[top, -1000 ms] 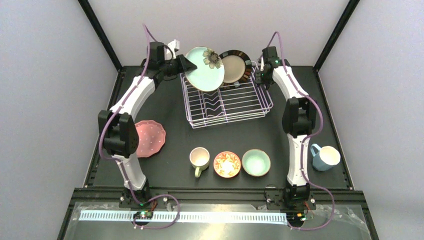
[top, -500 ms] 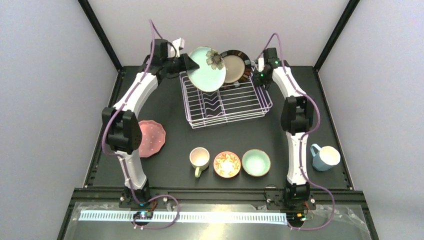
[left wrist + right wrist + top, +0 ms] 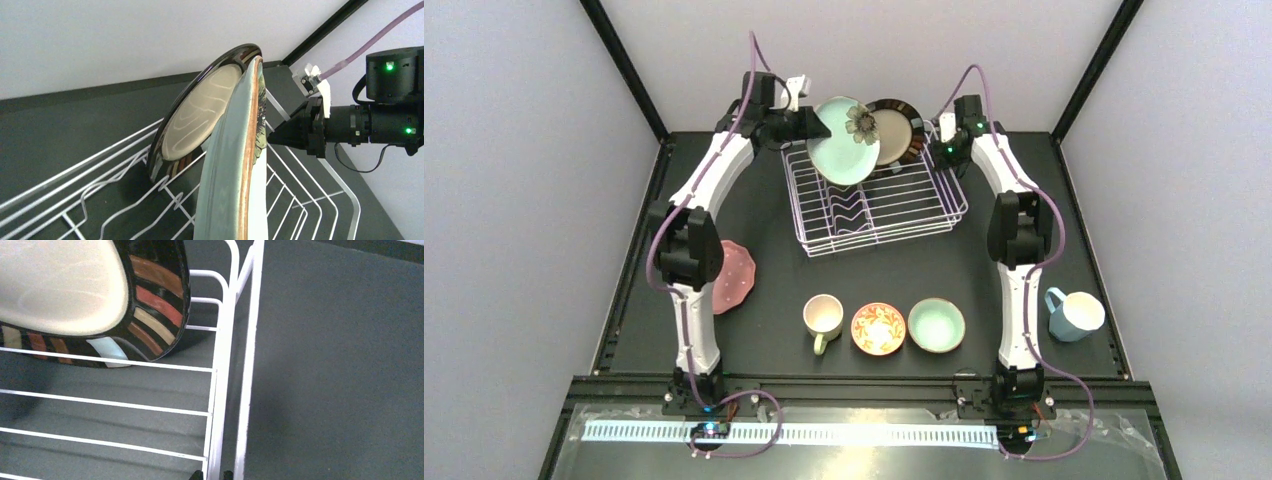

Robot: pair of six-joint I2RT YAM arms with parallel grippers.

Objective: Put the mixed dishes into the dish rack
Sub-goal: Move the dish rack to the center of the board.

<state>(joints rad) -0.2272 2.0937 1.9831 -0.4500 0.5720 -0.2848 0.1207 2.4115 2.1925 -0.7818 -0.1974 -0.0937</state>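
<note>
Left hand [image 3: 812, 124] is clamping the teal flower plate [image 3: 844, 145] by its edge, tilted over the dish rack [image 3: 894, 205] at upper centre, beside the cream plate with dark striped rim [image 3: 896, 130] standing inside. Right hand [image 3: 212, 474] is sitting at the rack's right rim; I cannot tell whether it is gripping.

Seen from above, the left arm [image 3: 686, 250] climbs from its base at 7 o'clock, bends at an elbow near 9 o'clock and reaches in to 11 o'clock. There the left gripper [image 3: 822, 128] points toward 3 o'clock, clamped on the edge of the teal flower plate [image 3: 844, 150]. The right arm [image 3: 1021, 240] rises from 5 o'clock through an elbow near 3 o'clock to a wrist at 1 o'clock; the right gripper [image 3: 212, 475] shows only two dark fingertips close together at 6 o'clock of its wrist view, closed or not unclear.
</note>
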